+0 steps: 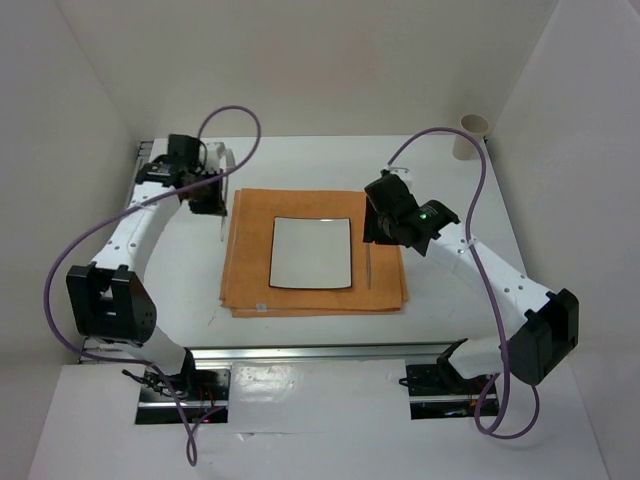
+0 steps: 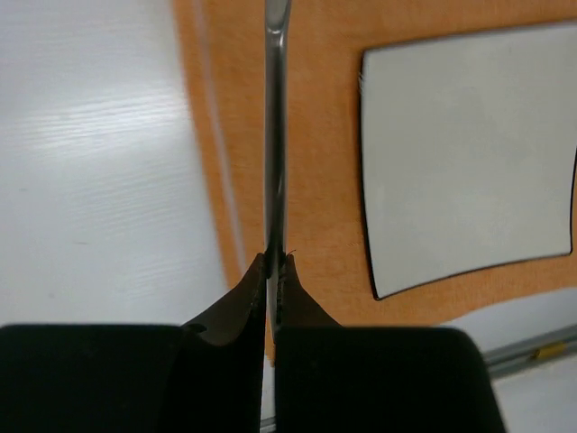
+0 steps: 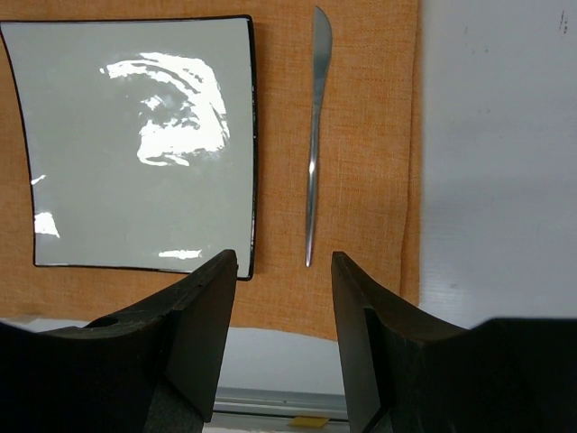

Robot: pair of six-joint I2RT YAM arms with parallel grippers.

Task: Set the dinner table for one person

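— Worktop (image 1: 190,285) is the thing being laid, yes? Where does it sit in all this?

— Underneath everything. It is a broad, matte white slab with aluminium rails, running from the arm bases at the near edge out to the far wall. On its middle lies an orange placemat (image 1: 250,275) of coarse woven cloth. Centred on that is a square white plate (image 1: 312,253) with a thin dark rim, glossy enough to throw glare.

— Why is the knife (image 3: 315,135) where it is?

— It lies flat on the cloth just right of the plate, parallel to its edge, blade end far. That is the usual place for it, I'd judge. It is slim, polished metal, all one piece.

— And the right claw (image 3: 284,262)?

— Its fingers stand apart with nothing between them. It hangs above the right side of the placemat, touching nothing.

— The left claw (image 2: 275,263)?

— Pinched tight on a thin steel utensil (image 2: 275,135), gripped by the handle. It is seen edge-on, so I can't say for sure whether it is a fork or a spoon. It hangs by the placemat's left edge, lined up alongside the plate. That looks to me like an approach to laying it there, mirroring the knife.

— Any risk?

— Smooth metal in a narrow pinch may swivel on release, and the cloth's edge could tip it.
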